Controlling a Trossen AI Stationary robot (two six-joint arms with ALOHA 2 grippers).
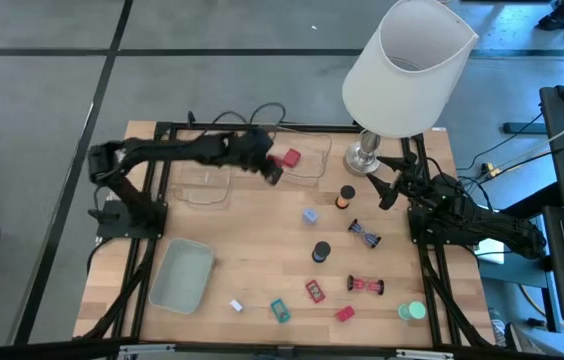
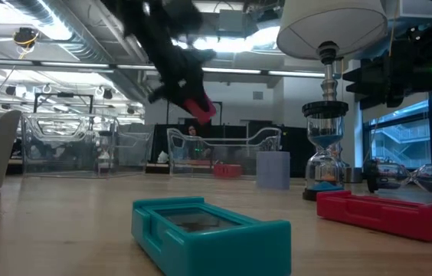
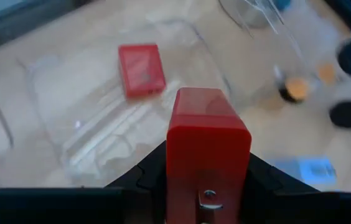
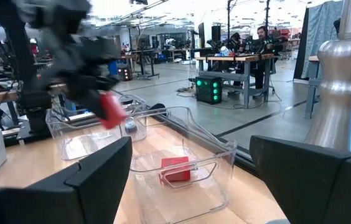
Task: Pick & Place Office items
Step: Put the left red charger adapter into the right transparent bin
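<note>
My left gripper [image 1: 270, 168] is shut on a red block-shaped piece [image 3: 206, 140], which also shows as a red spot in the low view [image 2: 199, 107] and the right wrist view [image 4: 112, 109]. It hovers over a clear tray [image 1: 307, 160]. A second red block [image 3: 141, 70] lies flat on that tray's floor. My right gripper [image 1: 390, 186] waits open near the lamp's base [image 1: 365, 155]; its fingers frame the tray in its wrist view. Other office items lie spread over the near right part of the table. My left gripper pinches the red piece between its two fingers, which sit on its two side faces near its back end [image 3: 178, 168]. The front end sticks out past the fingertips. The piece is lifted clear, above the clear tray. The fingers come slanting down from the table's left.
A second clear tray [image 1: 202, 182] sits left of the first, and a pale green tray [image 1: 182, 275] near the front left. Black caps [image 1: 320, 251], a blue block [image 1: 309, 215], hourglass-shaped pieces [image 1: 365, 236], red [image 1: 315, 291] and teal [image 1: 280, 311] blocks lie around. A tall white lamp [image 1: 407, 60] stands far right.
</note>
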